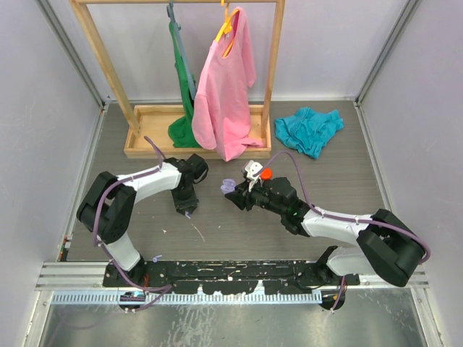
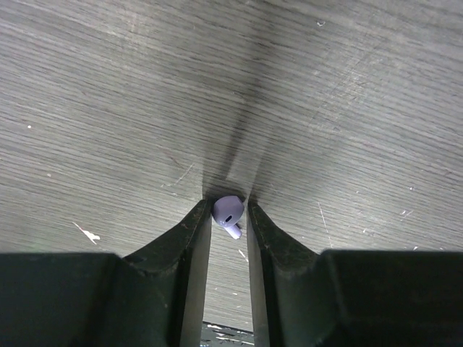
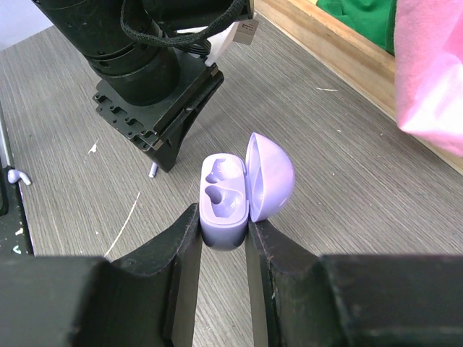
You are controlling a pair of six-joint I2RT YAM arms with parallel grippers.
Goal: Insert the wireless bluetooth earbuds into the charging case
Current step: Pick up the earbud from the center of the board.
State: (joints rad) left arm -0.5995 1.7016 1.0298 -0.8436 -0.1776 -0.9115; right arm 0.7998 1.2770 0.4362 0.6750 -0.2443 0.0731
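Above the table, top external view: we list the left gripper [image 1: 186, 210] pointing straight down at the grey wood-grain tabletop [image 1: 239, 231], and the right gripper [image 1: 233, 192] just beside it, carrying a lilac charging case [image 1: 227, 186]. Behind them stand a wooden clothes rack [image 1: 273, 72] with a pink shirt [image 1: 226, 94] and a green garment [image 1: 181, 72], and a teal cloth [image 1: 309, 130] lying on the table. From here we cannot tell how either gripper's jaws stand.

Left wrist view: one lilac earbud [image 2: 226, 209], a rounded head with a short stem and a small dark oval vent, lies on the tabletop. It fills the narrow gap between the black fingertips [image 2: 194, 230], which are closing on it from both sides. Only this view shows the bud's shape.

Right wrist view: the jaws are clamped on the case body. Its domed lid [image 3: 270, 176] stands open to the right, and two moulded wells show inside, a detail the top view does not give.
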